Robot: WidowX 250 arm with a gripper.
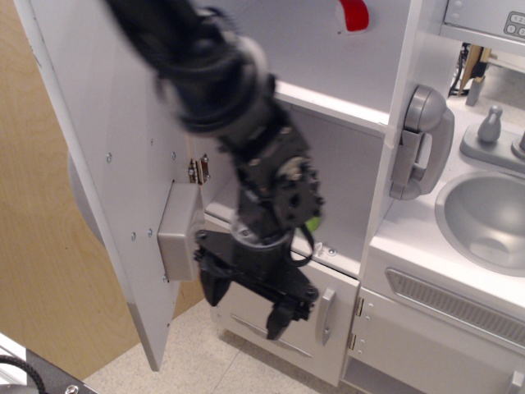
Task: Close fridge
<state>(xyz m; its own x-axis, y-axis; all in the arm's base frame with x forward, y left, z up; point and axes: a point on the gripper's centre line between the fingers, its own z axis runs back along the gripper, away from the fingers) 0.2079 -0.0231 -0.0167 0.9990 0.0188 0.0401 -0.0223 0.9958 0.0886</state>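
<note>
The white toy fridge (353, 156) stands open, its white shelves showing. Its large door (107, 148) is swung out to the left, so I see its inner face with a grey box (179, 231) mounted low on it; the handle side is hidden. My black gripper (244, 304) hangs in front of the fridge opening, low, just right of the door's inner face and the grey box. Its fingers are spread apart and hold nothing. The arm is motion-blurred.
A smaller white lower door with a short grey handle (326, 315) sits under the fridge opening, right of my gripper. A grey wall phone (422, 141) hangs on the fridge's right side. A grey sink (486, 217) is at the right. A red item (354, 14) hangs at the top.
</note>
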